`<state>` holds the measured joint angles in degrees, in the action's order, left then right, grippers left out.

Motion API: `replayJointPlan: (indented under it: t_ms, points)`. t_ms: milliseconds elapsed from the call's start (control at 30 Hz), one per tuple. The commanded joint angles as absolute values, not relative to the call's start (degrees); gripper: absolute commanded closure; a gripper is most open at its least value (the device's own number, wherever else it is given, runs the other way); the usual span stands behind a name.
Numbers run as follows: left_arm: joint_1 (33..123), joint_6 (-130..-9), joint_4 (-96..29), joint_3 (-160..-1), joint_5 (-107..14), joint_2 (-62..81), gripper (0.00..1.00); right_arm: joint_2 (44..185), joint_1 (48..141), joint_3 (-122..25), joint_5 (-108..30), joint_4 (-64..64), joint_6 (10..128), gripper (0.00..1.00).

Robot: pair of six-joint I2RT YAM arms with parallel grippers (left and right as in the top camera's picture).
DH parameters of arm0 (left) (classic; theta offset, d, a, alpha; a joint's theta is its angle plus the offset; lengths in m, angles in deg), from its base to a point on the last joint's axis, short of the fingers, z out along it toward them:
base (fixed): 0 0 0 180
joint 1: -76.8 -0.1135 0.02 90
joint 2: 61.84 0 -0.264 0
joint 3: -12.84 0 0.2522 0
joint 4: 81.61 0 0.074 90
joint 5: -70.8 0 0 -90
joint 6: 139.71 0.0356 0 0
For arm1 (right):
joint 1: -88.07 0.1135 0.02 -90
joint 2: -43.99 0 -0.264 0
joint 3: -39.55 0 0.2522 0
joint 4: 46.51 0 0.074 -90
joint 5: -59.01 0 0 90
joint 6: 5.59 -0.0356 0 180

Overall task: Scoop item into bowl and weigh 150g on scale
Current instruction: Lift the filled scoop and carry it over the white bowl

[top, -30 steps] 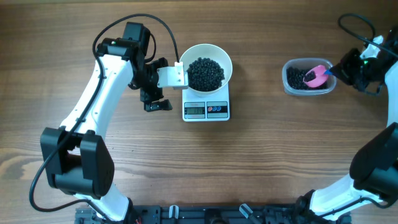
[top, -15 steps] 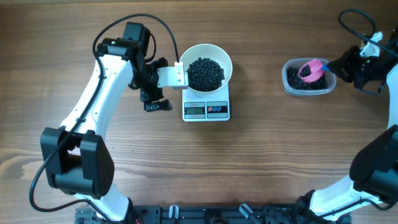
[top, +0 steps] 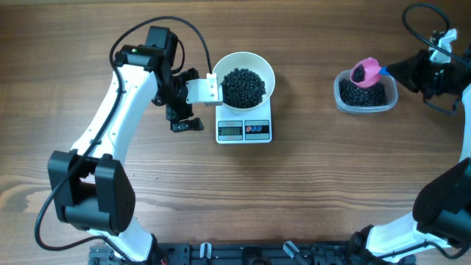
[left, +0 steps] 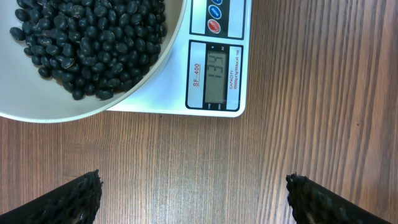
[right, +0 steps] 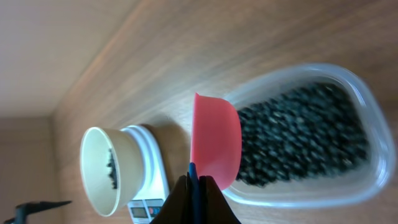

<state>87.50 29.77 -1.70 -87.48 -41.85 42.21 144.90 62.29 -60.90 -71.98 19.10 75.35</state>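
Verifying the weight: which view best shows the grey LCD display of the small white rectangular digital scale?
Left wrist: the grey LCD display sits close and sharp, digits legible. Overhead shows it as a tiny grey patch, unreadable. Right wrist catches only the white rectangular scale, its display blurred at the bottom edge.

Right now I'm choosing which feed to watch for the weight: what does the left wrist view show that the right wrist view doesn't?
Only the left wrist view: the display of the scale close enough to read, apparently 134, and the open left gripper.
Only the right wrist view: the pink scoop pinched in the shut right gripper, above the clear tub of black beans.
Both: the white bowl holding beans on the scale, on the wooden table.
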Motion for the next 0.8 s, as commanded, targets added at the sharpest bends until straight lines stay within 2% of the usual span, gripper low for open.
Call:
replayJointPlan:
  t_ms: [0,100,300,467,633,767]
  points:
    - [87.17,30.89,-1.68,-87.00,-43.38,42.34,0.00,143.41,62.42,-62.39,-81.75,16.13,76.99,0.96]
    - [87.19,30.89,-1.66,-87.00,-43.38,42.32,0.00,143.41,63.95,-62.39,-87.67,10.71,76.70,0.96]
    - [87.17,30.89,-1.68,-87.00,-43.38,42.34,0.00,143.52,71.64,-62.39,-87.39,1.58,76.77,0.96]
    - [87.17,30.89,-1.68,-87.00,-43.38,42.32,0.00,143.54,80.37,-62.39,-81.69,-6.56,76.77,0.96]
    - [87.19,30.89,-1.68,-87.00,-43.38,42.34,0.00,143.67,88.32,-62.39,-73.10,-8.30,77.01,0.96]
    - [87.17,30.89,-1.68,-87.00,-43.38,42.34,0.00,144.74,92.71,-62.37,-72.96,-9.09,79.67,0.96]
